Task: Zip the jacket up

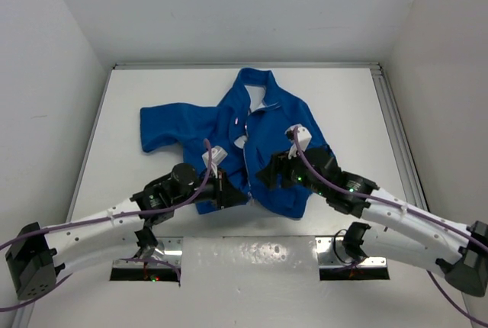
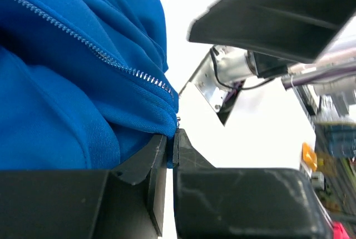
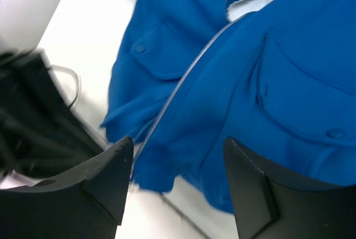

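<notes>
Left gripper (image 2: 173,139) is clenched on the jacket (image 1: 268,126) hem at the zipper's (image 2: 111,61) foot, apparently anchoring it. Right gripper (image 3: 178,142) stands spread and empty above the zipper. Jacket lies on the desk (image 1: 351,99).

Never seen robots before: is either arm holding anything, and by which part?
The left gripper pinches the jacket at its bottom hem, by the lower end of the zipper. The right gripper is open, holding nothing.

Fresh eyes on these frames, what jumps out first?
The royal-blue jacket lies spread across the middle of the white table. The left gripper is pinched shut on its hem at the foot of the silver zipper. The right gripper hangs open above the front.
</notes>
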### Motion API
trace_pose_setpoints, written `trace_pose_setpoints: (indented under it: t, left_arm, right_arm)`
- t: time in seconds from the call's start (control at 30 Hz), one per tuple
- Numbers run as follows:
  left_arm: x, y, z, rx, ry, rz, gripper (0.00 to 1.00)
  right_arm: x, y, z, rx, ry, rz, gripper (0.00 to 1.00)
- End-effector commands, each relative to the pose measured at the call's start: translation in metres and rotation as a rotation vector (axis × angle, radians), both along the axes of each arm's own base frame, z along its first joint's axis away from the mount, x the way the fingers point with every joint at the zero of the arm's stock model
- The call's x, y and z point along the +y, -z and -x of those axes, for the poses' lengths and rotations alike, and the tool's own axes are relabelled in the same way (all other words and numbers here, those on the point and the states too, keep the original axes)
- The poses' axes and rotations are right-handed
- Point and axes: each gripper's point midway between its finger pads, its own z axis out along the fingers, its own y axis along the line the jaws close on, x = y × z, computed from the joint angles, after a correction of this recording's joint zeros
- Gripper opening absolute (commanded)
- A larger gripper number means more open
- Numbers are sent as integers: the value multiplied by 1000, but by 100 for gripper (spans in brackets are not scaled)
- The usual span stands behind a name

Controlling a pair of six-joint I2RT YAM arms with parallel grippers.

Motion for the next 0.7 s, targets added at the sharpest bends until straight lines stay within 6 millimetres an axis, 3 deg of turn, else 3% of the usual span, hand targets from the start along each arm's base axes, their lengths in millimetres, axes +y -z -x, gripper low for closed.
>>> trace_pose_setpoints:
  t: [0.0, 0.07, 0.1, 0.13, 0.17, 0.33, 0.37, 0.4, 0.43, 0.47, 0.5, 0.53, 0.6, 0.67]
  left_arm:
    - [-11, -33, 11, -32, 104, 58, 0]
    - [-11, -34, 8, -32, 97, 55, 0]
    - [-12, -33, 5, -24, 95, 44, 0]
    - [-12, -34, 4, -19, 112, 51, 0]
    - [-12, -34, 4, -15, 119, 54, 0]
    - [-10, -29, -9, 8, 105, 60, 0]
    - [-8, -27, -11, 11, 99, 59, 0]
    - [-8, -26, -12, 11, 95, 61, 0]
    - [-6, -28, -17, 6, 85, 72, 0]
    - [-6, -28, -18, 16, 84, 78, 0]
    - [-5, -30, -20, 21, 90, 90, 0]
    - [-6, -30, -19, 20, 96, 94, 0]
    - [-6, -29, -20, 31, 99, 93, 0]
    - [-6, -27, -21, 40, 96, 90, 0]
  right_arm:
    - [-8, -16, 23, 2, -110, 46, 65]
    - [-8, -18, 33, 2, -170, 48, 47]
    - [-4, -23, 44, -16, -248, 32, 22]
    - [-3, -24, 48, -27, -279, 31, 7]
    - [-2, -24, 54, -52, -323, 52, 0]
    - [10, -7, 67, -107, -414, 181, 0]
    - [17, -1, 82, -141, -474, 226, 0]
    - [15, -1, 71, -207, -399, 301, 0]
    - [16, 8, 73, -244, -393, 385, 0]
    - [25, 9, 93, -335, -461, 441, 0]
    - [22, 9, 82, -439, -396, 523, 0]
    - [26, 9, 88, -475, -388, 523, 0]
    - [24, 18, 95, -553, -406, 551, 11]
    - [26, 9, 95, -581, -385, 491, 28]
